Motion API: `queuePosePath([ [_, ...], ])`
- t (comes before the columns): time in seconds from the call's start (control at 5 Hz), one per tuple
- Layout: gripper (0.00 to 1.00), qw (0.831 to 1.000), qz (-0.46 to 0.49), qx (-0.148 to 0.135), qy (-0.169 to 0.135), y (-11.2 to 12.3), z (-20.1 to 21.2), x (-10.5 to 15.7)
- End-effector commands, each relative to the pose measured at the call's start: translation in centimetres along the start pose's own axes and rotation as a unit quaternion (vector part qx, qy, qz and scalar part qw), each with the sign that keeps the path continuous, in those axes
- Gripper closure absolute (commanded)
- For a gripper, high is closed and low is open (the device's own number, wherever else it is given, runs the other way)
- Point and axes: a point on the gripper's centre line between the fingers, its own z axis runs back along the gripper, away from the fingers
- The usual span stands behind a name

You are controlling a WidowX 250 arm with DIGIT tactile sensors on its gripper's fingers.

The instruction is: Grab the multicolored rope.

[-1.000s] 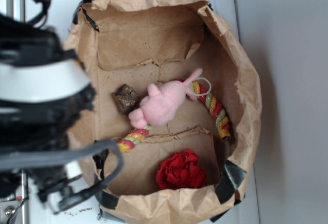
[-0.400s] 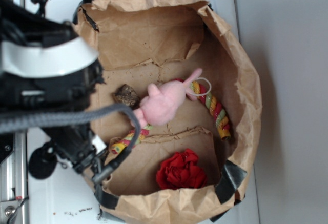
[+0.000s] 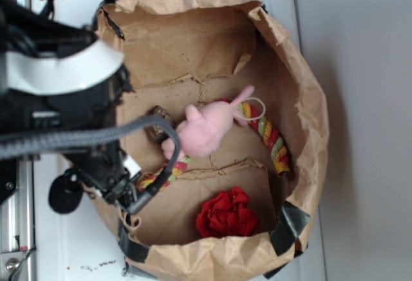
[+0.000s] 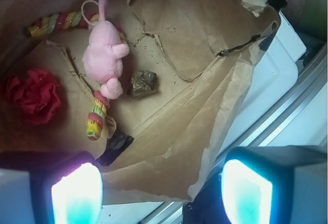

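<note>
Wrist view shows gripper (image 4: 161,183) fingers spread, empty; exterior hides them, shows multicolored rope (image 3: 270,138) under bunny (image 3: 205,130).

multicolored rope (image 4: 96,115), curved, twisted red-yellow-green-pink strands, middle under pink plush

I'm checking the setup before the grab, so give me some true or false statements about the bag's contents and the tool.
1. The pink plush bunny lies across the middle of the multicolored rope. True.
2. The tool is shut on the rope. False: its jaws stand apart, holding nothing.
3. The red fabric flower sits on top of the bunny. False: it lies apart, on a paper flap.
4. A small brown lump lies beside the bunny. True.
5. Everything sits inside a brown paper bag. True.
</note>
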Motion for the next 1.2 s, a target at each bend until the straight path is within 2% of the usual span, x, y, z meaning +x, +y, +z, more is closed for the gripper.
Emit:
queuePosePath([
  [0.0,0.00,1.000,-0.002,-0.013,-0.019,0.1,1.1,0.4],
  [0.4,0.00,1.000,-0.002,-0.013,-0.019,0.1,1.1,0.4],
  [0.8,0.00,0.999,0.027,0.029,-0.034,-1.5,-2.5,3.2],
  [1.0,0.00,0.998,0.031,0.037,-0.039,-2.0,-3.7,4.1],
])
